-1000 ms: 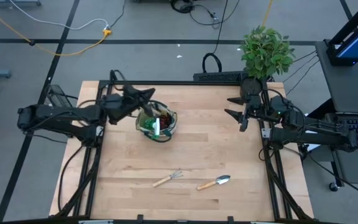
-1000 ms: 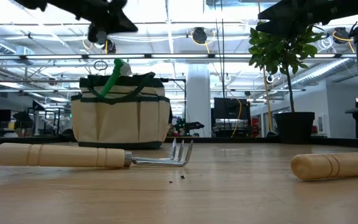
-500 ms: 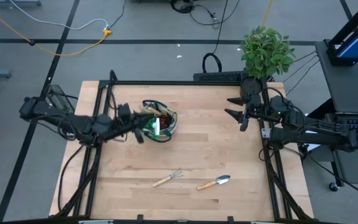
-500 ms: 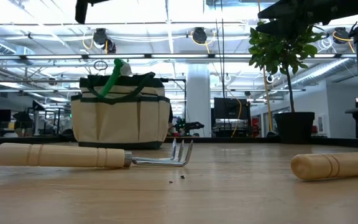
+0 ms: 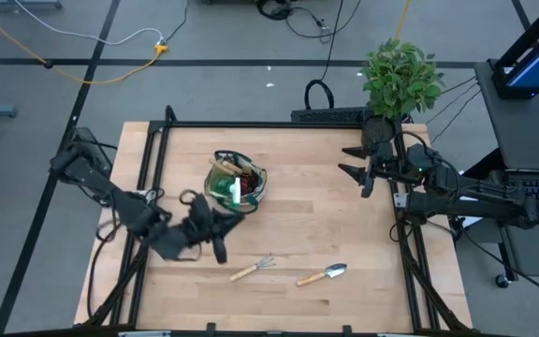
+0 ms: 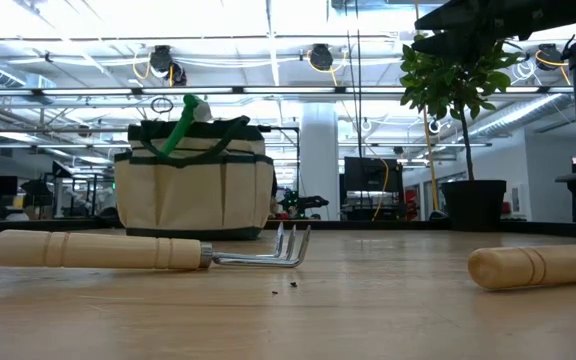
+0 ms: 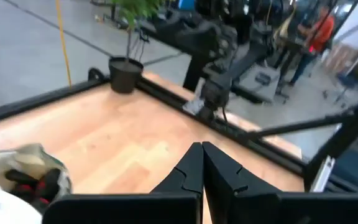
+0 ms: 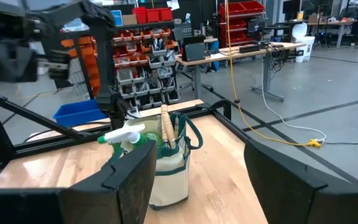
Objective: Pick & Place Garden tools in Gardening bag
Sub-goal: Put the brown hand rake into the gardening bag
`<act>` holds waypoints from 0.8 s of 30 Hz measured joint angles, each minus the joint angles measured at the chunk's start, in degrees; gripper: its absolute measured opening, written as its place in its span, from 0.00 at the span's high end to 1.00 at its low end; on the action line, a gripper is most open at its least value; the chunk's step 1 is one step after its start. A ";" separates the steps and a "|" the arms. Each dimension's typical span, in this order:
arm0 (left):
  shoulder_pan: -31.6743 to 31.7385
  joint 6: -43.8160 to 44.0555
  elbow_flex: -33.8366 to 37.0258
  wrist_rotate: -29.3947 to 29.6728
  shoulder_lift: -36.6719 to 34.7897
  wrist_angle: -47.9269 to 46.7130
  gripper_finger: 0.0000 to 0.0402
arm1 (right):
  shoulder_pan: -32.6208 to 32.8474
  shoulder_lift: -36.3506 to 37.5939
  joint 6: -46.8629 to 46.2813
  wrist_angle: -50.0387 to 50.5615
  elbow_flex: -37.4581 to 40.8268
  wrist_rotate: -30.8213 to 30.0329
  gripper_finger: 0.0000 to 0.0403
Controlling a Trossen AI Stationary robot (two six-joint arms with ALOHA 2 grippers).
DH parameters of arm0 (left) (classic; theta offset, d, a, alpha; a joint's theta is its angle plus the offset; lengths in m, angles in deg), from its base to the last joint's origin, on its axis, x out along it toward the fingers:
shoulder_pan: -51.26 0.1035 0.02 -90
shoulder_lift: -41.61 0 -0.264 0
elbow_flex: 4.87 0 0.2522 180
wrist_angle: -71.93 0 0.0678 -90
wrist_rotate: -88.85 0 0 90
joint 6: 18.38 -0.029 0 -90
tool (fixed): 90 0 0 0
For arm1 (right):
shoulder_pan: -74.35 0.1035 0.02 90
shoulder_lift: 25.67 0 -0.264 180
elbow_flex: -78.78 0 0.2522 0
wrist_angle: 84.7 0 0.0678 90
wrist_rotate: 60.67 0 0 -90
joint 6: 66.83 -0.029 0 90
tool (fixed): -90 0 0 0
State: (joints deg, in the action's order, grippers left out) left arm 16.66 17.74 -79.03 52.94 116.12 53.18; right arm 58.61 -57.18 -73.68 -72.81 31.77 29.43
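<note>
- Fingers of the left gripper (image 5: 216, 234) are pressing together with nothing between them, as the left wrist view shows; the gripper is hovering over bare table just in front of the gardening bag (image 5: 238, 183).
- Lying just beyond those fingertips, toward the table's front edge, the hand rake (image 5: 252, 270) is pointing its wooden handle toward the left arm and its tines away.
- Beside it, the trowel (image 5: 322, 275) is lying farther off, toward the right.
- Right gripper (image 5: 357, 161) is waiting with fingers apart at the back right, well apart from both tools.
- Judging by nearness, the left arm is the one suited to take the rake.
</note>
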 joint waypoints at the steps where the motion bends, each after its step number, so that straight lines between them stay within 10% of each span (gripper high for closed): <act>1: -0.37 1.58 -2.21 -0.28 1.72 -2.70 1.00 | 0.00 -0.01 0.00 0.00 0.00 0.01 0.41; 11: -1.40 22.36 -20.17 -18.28 17.18 -31.66 1.00 | 0.00 -0.01 0.00 0.43 0.00 0.10 0.41; 24: -2.34 39.10 -21.99 -43.40 29.44 -36.99 0.99 | 0.00 0.00 0.00 0.44 -0.02 0.12 0.41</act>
State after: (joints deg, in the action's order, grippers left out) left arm 14.32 56.83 -101.02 9.54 145.56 16.19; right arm 58.61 -57.18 -73.68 -72.37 31.75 29.56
